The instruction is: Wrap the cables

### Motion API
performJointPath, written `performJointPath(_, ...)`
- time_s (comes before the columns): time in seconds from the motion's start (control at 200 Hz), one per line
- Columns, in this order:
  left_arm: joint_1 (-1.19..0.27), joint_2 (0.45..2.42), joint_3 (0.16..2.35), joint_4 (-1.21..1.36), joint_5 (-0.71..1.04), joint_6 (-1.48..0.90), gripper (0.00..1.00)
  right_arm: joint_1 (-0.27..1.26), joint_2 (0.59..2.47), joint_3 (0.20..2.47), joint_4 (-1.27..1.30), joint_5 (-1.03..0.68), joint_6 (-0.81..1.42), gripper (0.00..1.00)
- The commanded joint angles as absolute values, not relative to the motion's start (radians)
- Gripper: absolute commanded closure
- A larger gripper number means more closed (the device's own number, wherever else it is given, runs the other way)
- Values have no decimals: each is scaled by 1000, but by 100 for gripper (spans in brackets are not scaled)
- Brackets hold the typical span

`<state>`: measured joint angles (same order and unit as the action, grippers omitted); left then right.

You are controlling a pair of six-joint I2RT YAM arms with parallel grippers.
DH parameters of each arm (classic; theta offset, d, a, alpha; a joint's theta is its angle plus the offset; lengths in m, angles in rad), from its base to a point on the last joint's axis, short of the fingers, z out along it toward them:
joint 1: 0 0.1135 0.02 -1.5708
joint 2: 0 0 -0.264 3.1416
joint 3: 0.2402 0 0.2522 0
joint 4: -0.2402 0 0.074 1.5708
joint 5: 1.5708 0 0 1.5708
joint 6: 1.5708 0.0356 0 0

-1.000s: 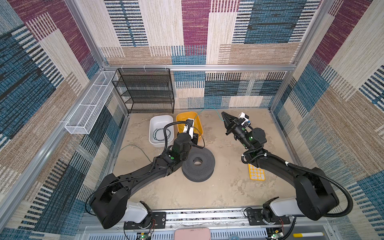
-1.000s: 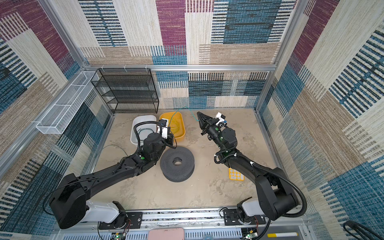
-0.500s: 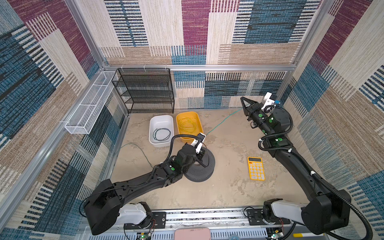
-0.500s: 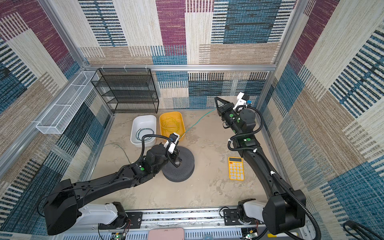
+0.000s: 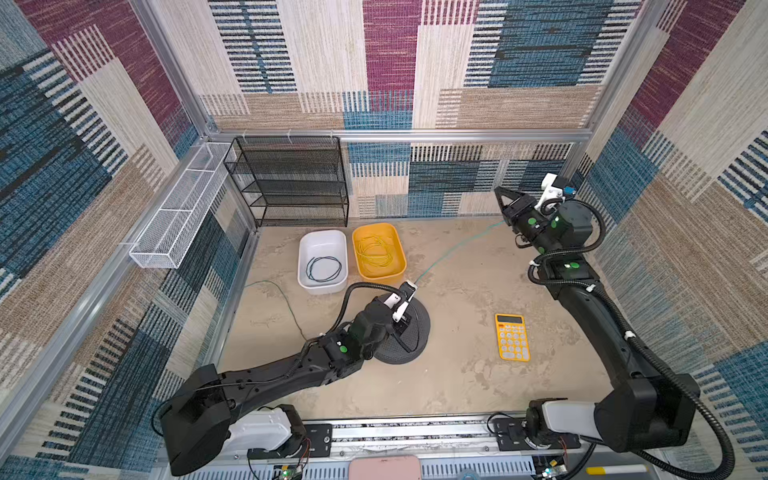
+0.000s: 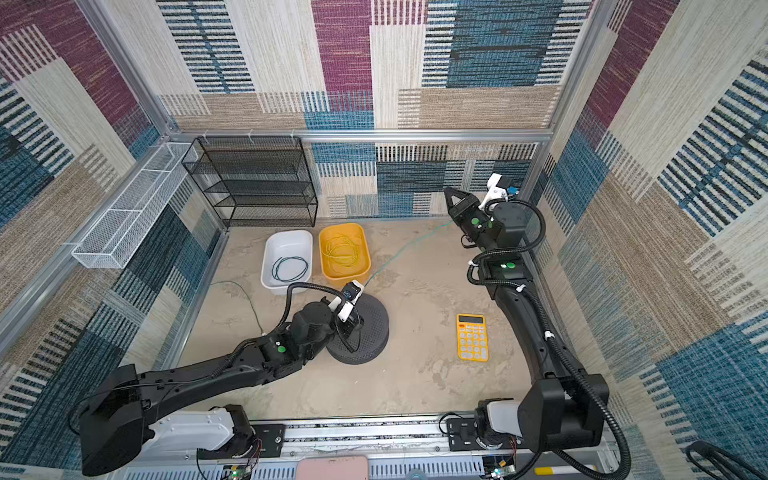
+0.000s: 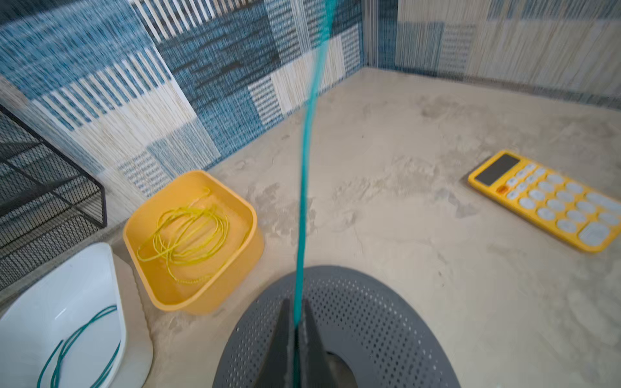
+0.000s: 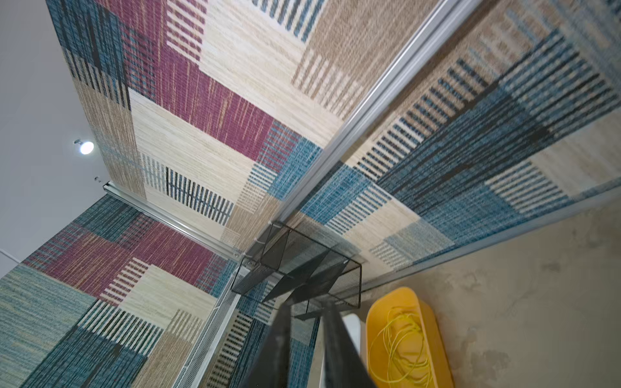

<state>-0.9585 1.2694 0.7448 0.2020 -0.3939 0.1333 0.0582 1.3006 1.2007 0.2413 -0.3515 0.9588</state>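
My left gripper (image 7: pixel 295 302) is shut on the teal cable (image 7: pixel 307 134), just above a dark grey perforated spool (image 7: pixel 369 319). In both top views this cable (image 5: pixel 457 249) (image 6: pixel 407 247) runs from the left gripper (image 5: pixel 405 324) up toward the back right. It ends just below my raised right gripper (image 5: pixel 498 192). In the right wrist view that gripper (image 8: pixel 307 304) is open, with nothing between its fingers. A yellow cable (image 5: pixel 376 253) lies coiled in the yellow bin (image 5: pixel 399 249). A dark cable (image 7: pixel 88 325) lies coiled in the white bin (image 5: pixel 322 245).
A yellow calculator (image 5: pixel 512 336) lies on the floor at the right. A black wire rack (image 5: pixel 291 183) stands against the back wall. A white mesh basket (image 5: pixel 178 208) hangs on the left wall. A thin green strand (image 5: pixel 286 299) trails on the floor beside the left arm.
The right arm swung from the middle to the back right corner, and its jaws have now parted. The left gripper came from the yellow bin to above the spool, cable still in it.
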Motion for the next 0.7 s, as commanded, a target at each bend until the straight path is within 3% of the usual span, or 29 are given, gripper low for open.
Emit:
performJointPath(0.0, -956, 1301, 854, 47, -409, 75, 100, 61, 1265, 1217, 259, -405, 871, 36)
performJointPath(0.125, -947, 1373, 999, -69, -391, 5, 100, 61, 1185, 1192, 168, -381, 801, 17)
performJointPath(0.3, -919, 1423, 1124, -151, -393, -71, 100, 61, 1049, 1135, 39, -266, 713, 10)
performJointPath(0.486, -859, 1463, 1250, -186, -307, -154, 100, 103, 934, 886, 157, -467, 817, 15)
performJointPath(0.691, -789, 1526, 1457, -237, -146, -261, 100, 297, 887, 602, 336, -477, 736, 28)
